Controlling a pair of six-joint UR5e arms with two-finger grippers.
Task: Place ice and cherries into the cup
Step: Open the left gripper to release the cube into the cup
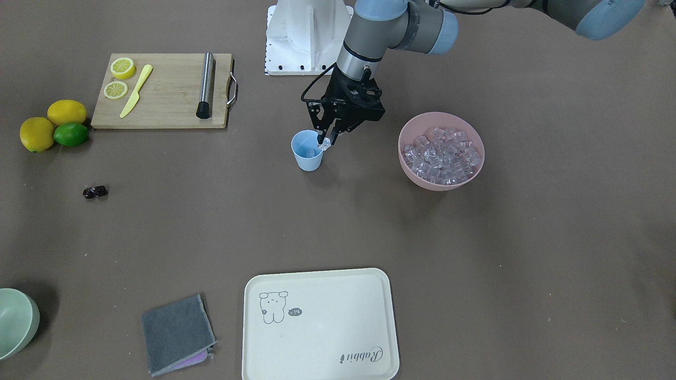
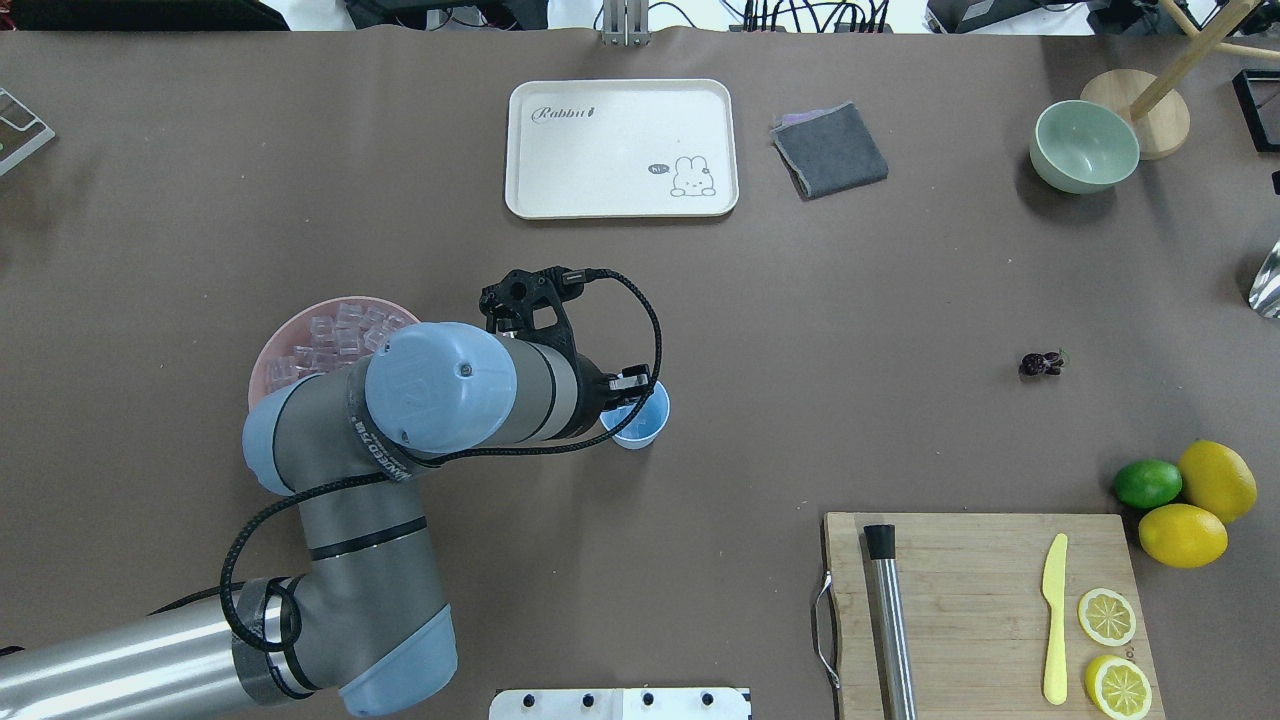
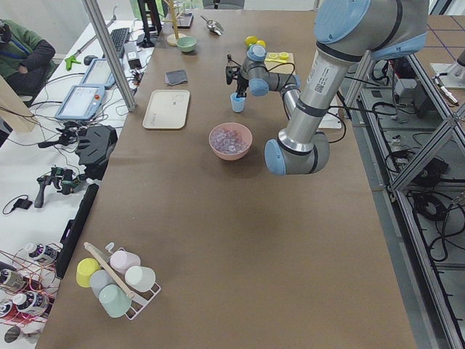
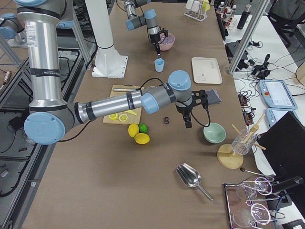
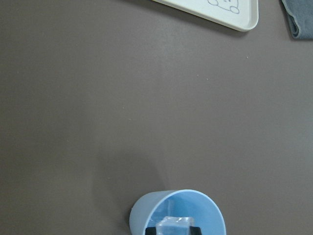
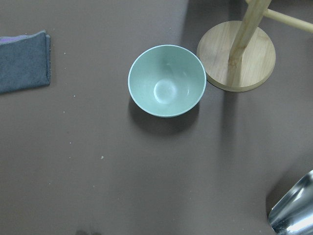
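The light-blue cup [image 1: 307, 151] stands upright mid-table; it also shows in the overhead view [image 2: 640, 417]. My left gripper [image 1: 324, 141] hangs over the cup's rim, shut on one clear ice cube [image 5: 175, 224], which is held above the cup's opening [image 5: 195, 208]. More ice [image 1: 441, 154] fills the pink bowl [image 1: 430, 183] beside the cup. The dark cherries [image 1: 95, 192] lie on the table far off, towards the lemons; they also show in the overhead view [image 2: 1040, 364]. My right gripper [image 4: 188, 122] hovers near the cherries and the green bowl; I cannot tell whether it is open or shut.
A wooden cutting board [image 1: 163, 95] holds lemon slices, a yellow knife and a metal rod. Two lemons and a lime [image 1: 70, 134] sit beside it. A cream tray [image 1: 319, 327], a grey cloth [image 1: 177, 332], a pale green bowl [image 6: 166, 81], a wooden stand [image 6: 237, 58] and a metal scoop [image 6: 293, 210] lie along the far edge.
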